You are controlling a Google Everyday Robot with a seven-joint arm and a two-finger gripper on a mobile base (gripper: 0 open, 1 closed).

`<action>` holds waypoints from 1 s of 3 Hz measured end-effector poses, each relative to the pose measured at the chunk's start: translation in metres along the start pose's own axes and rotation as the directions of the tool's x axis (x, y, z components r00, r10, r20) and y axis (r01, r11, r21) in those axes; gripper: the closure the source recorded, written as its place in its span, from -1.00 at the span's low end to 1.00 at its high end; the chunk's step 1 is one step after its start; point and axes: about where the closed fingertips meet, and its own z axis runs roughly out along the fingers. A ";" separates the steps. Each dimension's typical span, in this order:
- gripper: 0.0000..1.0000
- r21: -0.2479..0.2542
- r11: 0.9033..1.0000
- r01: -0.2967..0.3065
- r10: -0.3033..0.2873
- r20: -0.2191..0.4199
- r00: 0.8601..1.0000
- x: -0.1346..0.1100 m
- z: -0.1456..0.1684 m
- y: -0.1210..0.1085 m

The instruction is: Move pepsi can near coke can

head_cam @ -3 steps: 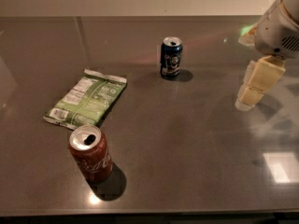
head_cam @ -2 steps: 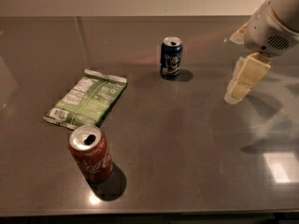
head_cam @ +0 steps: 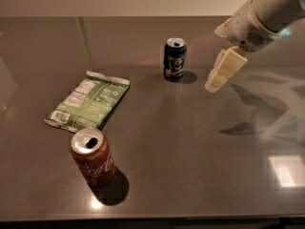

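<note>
The pepsi can (head_cam: 175,58), dark blue with a silver top, stands upright at the back middle of the grey table (head_cam: 190,151). The coke can (head_cam: 93,157), red with white script, stands upright at the front left, far from the blue can. My gripper (head_cam: 218,79) hangs from the white arm at the upper right. It is above the table, a short way to the right of the pepsi can, and is not touching it. It holds nothing that I can see.
A green chip bag (head_cam: 89,100) lies flat on the left, between the two cans and just behind the coke can. The table's front edge runs along the bottom of the view.
My gripper has moved left and a little down, closer to the pepsi can. The cans and the bag have not moved.
</note>
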 end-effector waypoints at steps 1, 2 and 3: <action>-1.00 -0.008 1.000 -0.022 0.023 0.059 0.998 -0.013 0.020 -0.021; -1.00 -0.027 0.998 -0.057 0.060 0.103 0.993 -0.022 0.041 -0.045; -1.00 -0.045 0.995 -0.086 0.092 0.133 0.987 -0.026 0.059 -0.064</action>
